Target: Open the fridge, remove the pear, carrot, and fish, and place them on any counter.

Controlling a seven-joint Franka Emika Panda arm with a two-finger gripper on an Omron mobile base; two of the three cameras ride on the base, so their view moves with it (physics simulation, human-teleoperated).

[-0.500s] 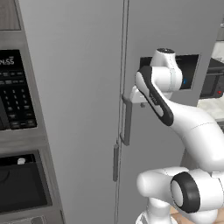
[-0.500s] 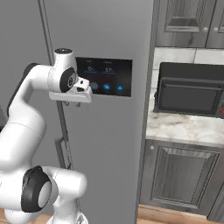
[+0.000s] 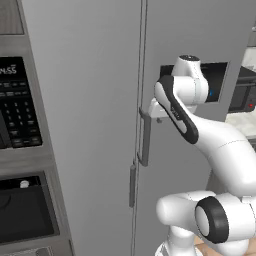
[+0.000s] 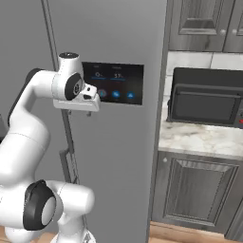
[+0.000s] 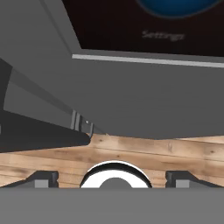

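The fridge (image 3: 95,100) stands shut, both light-grey doors closed with the seam running down between them and a vertical bar handle (image 3: 145,137) on each side of that seam. The white arm reaches up from the base and bends toward the right-hand door, and the gripper (image 4: 78,113) sits right against the top of that door's handle, just left of the black dispenser panel (image 4: 118,83); whether the jaws actually bracket the bar is hard to judge, since the wrist hides them from both base cameras. In the hand view the two dark fingertips (image 5: 41,178) stand far apart at the bottom corners, so the jaws are wide and hold nothing. The same view looks along the door toward the wooden floor (image 5: 144,151) and catches the lower edge of the panel, where the word "Settings" can be read under a blue round icon. The panel also shows small pale figures and blue icons, too small to read. To the right of the fridge, the marble worktop (image 4: 199,137) carries a dark microwave (image 4: 206,97). On the left, a built-in oven's keypad (image 3: 17,107) shows a clock time ending in "55".
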